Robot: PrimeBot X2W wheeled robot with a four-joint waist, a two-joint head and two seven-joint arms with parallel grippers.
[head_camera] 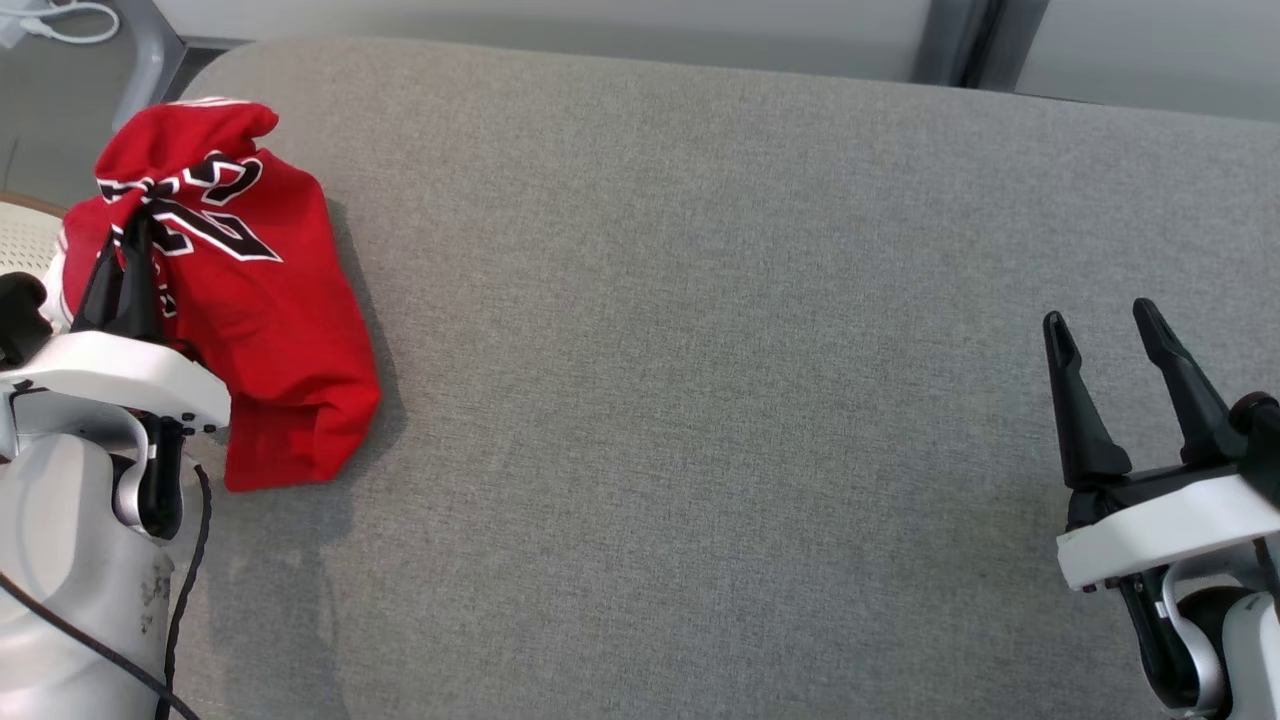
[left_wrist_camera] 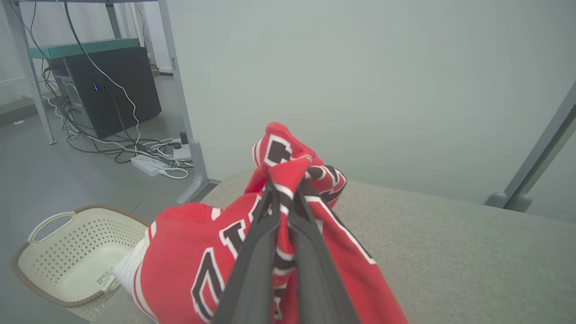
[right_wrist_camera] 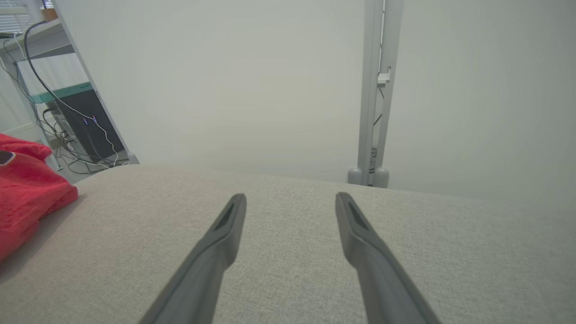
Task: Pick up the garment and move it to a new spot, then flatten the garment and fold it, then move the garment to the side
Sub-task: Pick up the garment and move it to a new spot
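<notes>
Pinching bunched red garment (head_camera: 270, 300) between left jaws, clamped together; right jaws apart, far from garment.

The garment (head_camera: 290, 340) is red with black, white-edged lettering, the table (head_camera: 700, 400) speckled grey, the basket (left_wrist_camera: 85, 236) cream.

- right hand (right_wrist_camera: 290, 197) over grey fabric desk (right_wrist_camera: 472, 252), both dark fingers (right_wrist_camera: 216, 243) spread wide apart
- red garment (right_wrist_camera: 27, 193) bunched on the desk at the left edge, well apart from the hand
- black computer tower (right_wrist_camera: 92, 130) with loose cables (right_wrist_camera: 49, 90) far left, beyond the desk
- grey upright post (right_wrist_camera: 375, 90) against pale wall (right_wrist_camera: 234, 81) behind the desk
</notes>
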